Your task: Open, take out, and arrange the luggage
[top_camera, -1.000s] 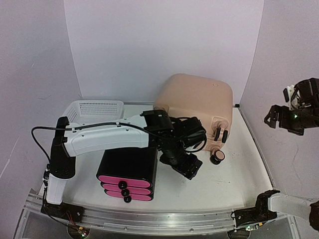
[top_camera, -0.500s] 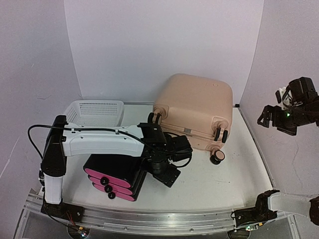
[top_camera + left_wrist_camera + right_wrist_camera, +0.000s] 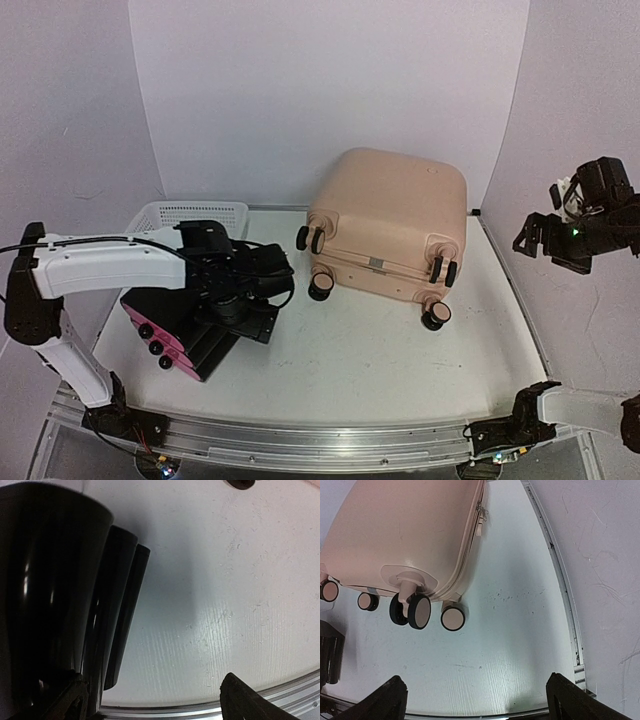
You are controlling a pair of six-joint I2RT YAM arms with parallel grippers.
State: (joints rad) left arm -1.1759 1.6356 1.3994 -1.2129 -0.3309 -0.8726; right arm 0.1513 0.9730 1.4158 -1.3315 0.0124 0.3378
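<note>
At the back right of the white table (image 3: pixel 380 370), the luggage (image 3: pixel 385 215) is lying shut on its broad side, its four wheels pointing toward the near edge. A small mark is showing on its beige-pink shell, too small to read. In the right wrist view the luggage (image 3: pixel 405 530) is filling the upper left, with a zipper pull (image 3: pixel 481 515) hanging along its seam.

The right gripper (image 3: pixel 545 240) is hanging in the air off the table's right side, well apart from the luggage. Its camera is showing the right gripper (image 3: pixel 477 700) with fingertips spread wide and only table between them.

The left gripper (image 3: pixel 240 310) is sitting low at the left of the table, over the top of a black drawer box (image 3: pixel 165 320). The box is lying skewed, with its pink fronts and three black knobs (image 3: pixel 155 347) facing the near left corner. From the wrist camera, the left gripper (image 3: pixel 157 700) is standing wide apart, clasping nothing, and the drawer box (image 3: pixel 45 580) is looming just beside its left fingertip.

A white mesh basket (image 3: pixel 185 215) is sitting at the back left, and the left arm is crossing in front of it, hiding its near rim. A metal rail (image 3: pixel 300 440) is running along the near edge.
</note>
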